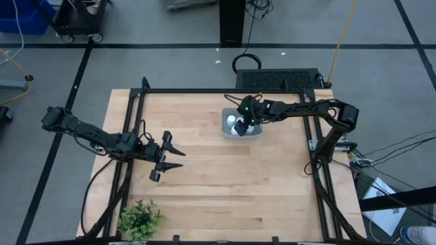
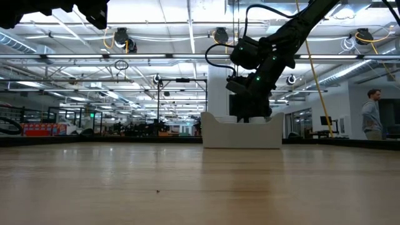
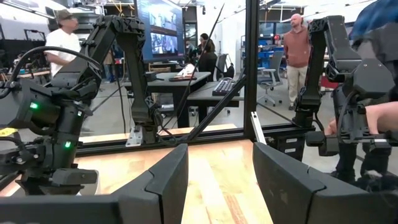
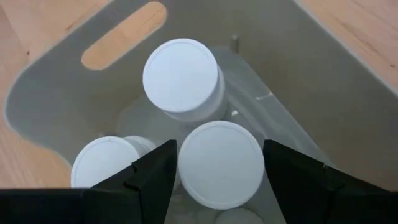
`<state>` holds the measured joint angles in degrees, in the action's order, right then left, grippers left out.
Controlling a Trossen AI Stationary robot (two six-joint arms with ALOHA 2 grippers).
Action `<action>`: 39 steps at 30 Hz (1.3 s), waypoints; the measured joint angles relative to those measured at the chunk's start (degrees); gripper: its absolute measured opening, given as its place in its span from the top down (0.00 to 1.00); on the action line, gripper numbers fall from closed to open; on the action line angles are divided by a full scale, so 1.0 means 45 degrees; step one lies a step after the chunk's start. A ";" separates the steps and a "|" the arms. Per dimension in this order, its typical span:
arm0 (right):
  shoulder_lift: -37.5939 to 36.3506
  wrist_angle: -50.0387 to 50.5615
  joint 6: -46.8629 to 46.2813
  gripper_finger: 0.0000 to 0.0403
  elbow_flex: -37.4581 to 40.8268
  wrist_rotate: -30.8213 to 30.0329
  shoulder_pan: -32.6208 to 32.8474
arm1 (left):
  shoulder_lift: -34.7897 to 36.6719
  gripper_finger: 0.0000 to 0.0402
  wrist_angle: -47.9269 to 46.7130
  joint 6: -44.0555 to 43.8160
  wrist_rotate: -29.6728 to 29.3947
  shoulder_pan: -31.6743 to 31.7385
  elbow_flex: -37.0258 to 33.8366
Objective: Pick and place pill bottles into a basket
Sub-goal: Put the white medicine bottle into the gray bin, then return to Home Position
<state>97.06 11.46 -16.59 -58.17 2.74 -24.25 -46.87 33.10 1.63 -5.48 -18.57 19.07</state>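
The grey-blue basket (image 1: 227,113) stands on the wooden table at the far middle; in the low view it shows as a pale tray (image 2: 240,134). Inside it stand several white pill bottles, seen cap-up in the right wrist view, among them one farther off (image 4: 181,78), one to the side (image 4: 102,163), and one (image 4: 217,165) right between my right gripper's fingers. My right gripper (image 4: 219,180) slants down into the basket (image 4: 68,87), open, with a finger on each side of that bottle's cap. My left gripper (image 1: 174,155) waits open above the table's left part. My right gripper has its two fingers (image 4: 155,177) close against opposite sides of the nearest bottle's cap (image 4: 186,168), coming slanting down from above. I cannot tell whether they touch it. The bottle stands upright in the basket among the others.
A small green plant (image 1: 139,219) sits at the table's near left corner. A black frame (image 1: 204,91) runs round the table. People stand in the room beyond the table (image 3: 297,50). Bare wood lies between the two arms.
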 joint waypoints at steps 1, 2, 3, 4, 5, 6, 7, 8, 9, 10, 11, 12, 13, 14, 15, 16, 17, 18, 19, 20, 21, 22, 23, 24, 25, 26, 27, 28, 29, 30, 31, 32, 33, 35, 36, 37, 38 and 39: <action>0.0000 -0.0014 0.0039 0.42 0.0000 0.0000 0.0000 | 0.0000 0.54 0.0000 0.0000 -0.0005 0.0000 0.0000; 0.0000 -0.0014 0.0063 0.42 -0.0002 -0.0005 0.0000 | 0.0000 0.54 0.0000 0.0000 -0.0005 0.0000 0.0000; 0.0000 -0.0014 0.0080 0.42 0.0000 -0.0071 0.0000 | 0.0000 0.54 0.0000 0.0000 -0.0005 0.0000 0.0000; 0.0000 -0.0014 0.0096 0.42 -0.0004 -0.0248 0.0000 | 0.0000 0.54 0.0000 0.0000 -0.0005 0.0000 0.0000; 0.0000 -0.0014 0.0164 0.42 -0.0005 -0.0319 0.0000 | 0.0003 0.54 0.0000 0.0000 -0.0007 0.0000 0.0000; 0.0000 -0.0011 0.0179 0.42 -0.0005 -0.0308 0.0000 | 0.0000 0.54 -0.0002 0.0000 -0.0010 0.0000 0.0000; -0.0005 -0.0011 0.0182 0.42 -0.0005 -0.0297 0.0000 | 0.0000 0.54 -0.0004 0.0005 -0.0010 0.0000 0.0000; -0.0035 -0.0002 0.0182 0.42 -0.0005 -0.0293 0.0000 | 0.0000 0.54 -0.0002 0.0002 -0.0012 0.0000 0.0000; -0.0099 0.0027 0.0182 0.42 -0.0005 -0.0291 0.0000 | 0.0000 0.54 -0.0005 0.0005 -0.0015 0.0000 0.0000; -0.0181 0.0040 0.0182 0.42 -0.0005 -0.0286 0.0006 | 0.0000 0.54 -0.0005 0.0005 -0.0015 0.0000 0.0000; -0.0274 0.0030 0.0182 0.42 -0.0005 -0.0277 0.0024 | 0.0000 0.54 -0.0005 0.0003 -0.0015 0.0000 0.0000; -0.0411 0.0047 0.0186 0.42 -0.0010 -0.0282 0.0033 | 0.0000 0.54 -0.0005 0.0005 -0.0016 0.0000 0.0000; -0.0561 0.0128 0.0219 0.42 -0.0010 -0.0305 0.0052 | 0.0000 0.54 -0.0005 0.0005 -0.0016 0.0000 0.0000; -0.0702 0.0170 0.0267 0.42 -0.0010 -0.0324 0.0057 | 0.0000 0.54 -0.0005 0.0003 -0.0016 0.0000 0.0000; -0.0866 0.0154 0.0274 0.43 -0.0010 -0.0322 0.0062 | 0.0000 0.54 -0.0005 0.0001 -0.0026 0.0000 0.0000; -0.1043 0.0162 0.0272 0.43 -0.0010 -0.0321 0.0071 | 0.0000 0.54 -0.0005 0.0005 -0.0029 0.0000 0.0000; -0.1235 0.0198 0.0274 0.43 -0.0010 -0.0321 0.0090 | 0.0000 0.54 -0.0005 0.0005 -0.0029 0.0000 0.0000; -0.1447 0.0200 0.0274 0.43 -0.0010 -0.0321 0.0120 | 0.0000 0.54 -0.0005 0.0005 -0.0038 0.0000 0.0000; -0.1674 0.0193 0.0274 0.43 -0.0010 -0.0328 0.0153 | 0.0000 0.54 -0.0009 0.0005 -0.0084 0.0000 0.0000; -0.1895 0.0188 0.0277 0.43 -0.0010 -0.0358 0.0187 | 0.0000 0.54 -0.0010 0.0005 -0.0105 0.0000 0.0000; -0.2128 0.0192 0.0304 0.43 -0.0010 -0.0369 0.0242 | 0.0000 0.54 -0.0010 0.0005 -0.0124 0.0000 0.0000; -0.2377 0.0214 0.0354 0.43 -0.0010 -0.0369 0.0310 | 0.0000 0.54 -0.0010 0.0005 -0.0136 0.0000 0.0000; -0.2631 0.0208 0.0392 0.43 -0.0010 -0.0369 0.0400 | 0.0000 0.54 -0.0005 0.0005 -0.0136 0.0000 0.0000; -0.2892 0.0180 0.0433 0.43 -0.0010 -0.0364 0.0514 | 0.0000 0.54 -0.0004 0.0005 -0.0136 0.0000 0.0000; -0.3161 0.0185 0.0486 0.43 -0.0010 -0.0364 0.0655 | 0.0004 0.54 0.0001 0.0005 -0.0136 0.0000 0.0000; -0.3431 0.0207 0.0525 0.43 -0.0010 -0.0351 0.0823 | 0.0000 0.54 0.0010 0.0005 -0.0138 0.0000 0.0000; -0.3726 0.0217 0.0560 0.43 -0.0010 -0.0354 0.1023 | 0.0002 0.54 0.0025 0.0038 -0.0149 0.0000 0.0000; -0.4019 0.0179 0.0613 0.43 -0.0010 -0.0359 0.1279 | 0.0004 0.54 0.0070 0.0085 -0.0207 0.0000 0.0000; -0.4359 0.0125 0.0683 0.43 -0.0010 -0.0492 0.1564 | 0.0001 0.54 0.0128 0.0187 -0.0308 0.0000 0.0000; -0.4693 0.0087 0.0758 0.43 -0.0010 -0.0788 0.1910 | 0.0004 0.54 0.0202 0.0278 -0.0453 0.0000 0.0000; -0.5021 0.0031 0.0817 0.43 -0.0010 -0.1146 0.2283 | 0.0002 0.54 0.0250 0.0327 -0.0630 0.0000 0.0000; -0.5370 -0.0024 0.0846 0.43 -0.0010 -0.1542 0.2686 | 0.0005 0.54 0.0265 0.0341 -0.0834 0.0000 0.0000; -0.5693 -0.0026 0.0835 0.43 -0.0010 -0.1922 0.3069 | 0.0005 0.54 0.0295 0.0428 -0.1081 0.0000 0.0000; -0.6297 -0.0024 0.0755 0.43 -0.0010 -0.2361 0.3861 | 0.0011 0.54 0.0389 0.0864 -0.1660 0.0000 0.0000; -0.6558 -0.0014 0.0755 0.43 -0.0010 -0.2477 0.4215 | 0.0029 0.54 0.0389 0.0831 -0.1931 0.0000 0.0000; -0.6784 -0.0014 0.0690 0.43 -0.0010 -0.2600 0.4588 | 0.0029 0.54 0.0393 0.0470 -0.2082 0.0000 0.0000; -0.6987 -0.0004 0.0569 0.43 -0.0010 -0.2601 0.4935 | 0.0029 0.54 0.0341 0.0191 -0.2098 0.0000 0.0000; -0.7132 0.0012 0.0508 0.43 -0.0010 -0.2599 0.5273 | 0.0032 0.54 0.0097 0.0217 -0.2048 0.0000 0.0001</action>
<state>64.96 11.52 -14.30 -58.22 -8.95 -0.52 -46.73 33.54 2.60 -14.69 -18.57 19.08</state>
